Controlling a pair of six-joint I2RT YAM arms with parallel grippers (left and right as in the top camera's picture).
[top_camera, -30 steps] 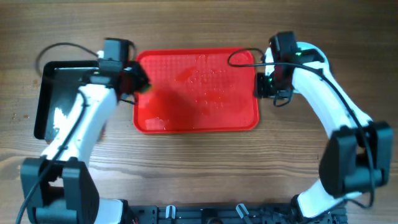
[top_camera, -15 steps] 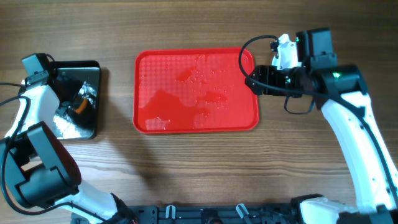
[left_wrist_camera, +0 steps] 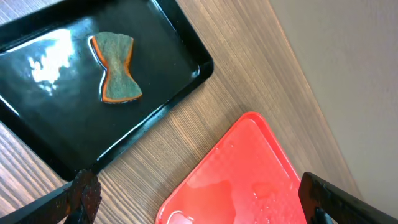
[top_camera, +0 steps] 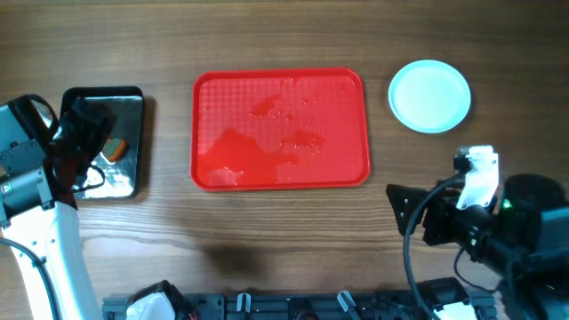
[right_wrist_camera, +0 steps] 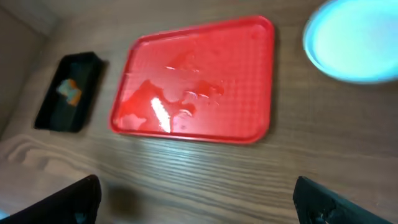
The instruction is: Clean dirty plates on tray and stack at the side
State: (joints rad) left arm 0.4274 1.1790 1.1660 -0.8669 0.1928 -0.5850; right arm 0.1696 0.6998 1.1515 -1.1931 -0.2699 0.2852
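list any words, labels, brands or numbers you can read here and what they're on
None: no readable text, number or sign in any view.
The red tray, the pale plate, the black tray and the sponge all show plain surfaces.
The right wrist view is blurred.

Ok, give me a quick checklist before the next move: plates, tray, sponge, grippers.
1. Red tray emptied: ok, only wet patches.
2. Plate stack on the table beside the tray: ok; how many, cannot tell.
3. Its top face clean: ok, no orange smear visible.
4. Sponge in the black tray: ok.
5. Left gripper open, empty: ok.
6. Right gripper open, empty: ok.
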